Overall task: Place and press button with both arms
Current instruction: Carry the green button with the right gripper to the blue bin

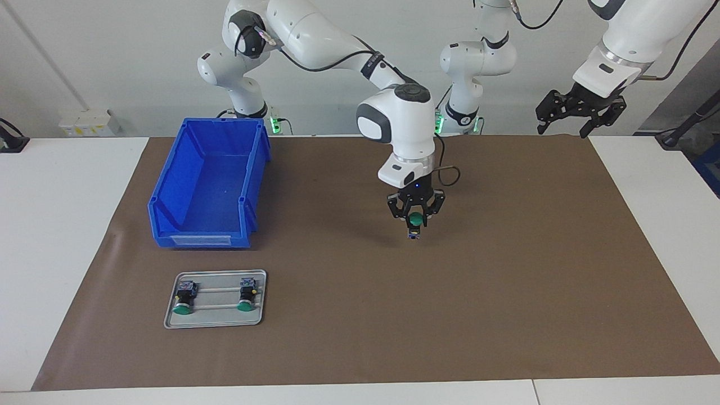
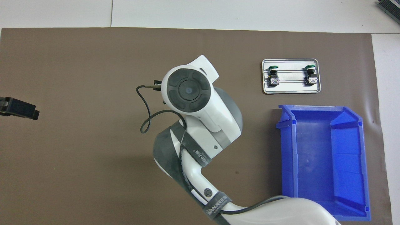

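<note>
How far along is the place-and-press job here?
Done: one button is off the tray, gripped by the right tool over the mat's middle. Two buttons remain on the tray. Left: setting it down and pressing; the left tool waits raised at its end.

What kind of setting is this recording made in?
Likely a robotics lab workbench: two arms over a brown mat, a blue parts bin, a metal tray with push-button switches.

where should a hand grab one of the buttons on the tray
Grip the black body of a button from above, fingers closing across it. It lies flat on the tray, green cap pointing away from the robots, so the narrow middle is open on both sides.
</note>
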Motion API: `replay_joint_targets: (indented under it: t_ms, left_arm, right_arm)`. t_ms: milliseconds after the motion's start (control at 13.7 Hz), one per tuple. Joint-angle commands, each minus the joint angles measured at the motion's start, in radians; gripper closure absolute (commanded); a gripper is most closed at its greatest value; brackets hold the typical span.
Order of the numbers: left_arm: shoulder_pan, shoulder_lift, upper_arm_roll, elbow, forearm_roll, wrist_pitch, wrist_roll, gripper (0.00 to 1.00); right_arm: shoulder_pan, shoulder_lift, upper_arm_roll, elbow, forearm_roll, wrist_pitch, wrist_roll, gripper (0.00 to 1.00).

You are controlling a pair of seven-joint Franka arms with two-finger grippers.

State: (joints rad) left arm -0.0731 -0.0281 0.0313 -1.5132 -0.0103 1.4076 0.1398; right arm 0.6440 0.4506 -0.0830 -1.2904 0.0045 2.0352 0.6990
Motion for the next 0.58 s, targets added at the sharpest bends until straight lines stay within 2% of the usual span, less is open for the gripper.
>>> replay_joint_targets:
  t_ms: [0,291,510]
  left_arm:
    - [0.004,-0.030,-0.007,-0.033,0.020,0.002,-0.008,0.00]
    - [0.004,-0.030,-0.007,-0.033,0.020,0.002,-0.008,0.00]
    - [0.004,-0.030,-0.007,-0.033,0.020,0.002,-0.008,0.00]
  right_arm:
    - [-0.125,-0.064,0.017,-0.033,0.040,-0.056,-0.142,1.00]
    - [-0.288,-0.144,0.016,-0.081,0.075,-0.147,-0.346,1.00]
    - [-0.394,-0.235,0.016,-0.205,0.075,-0.182,-0.542,1.00]
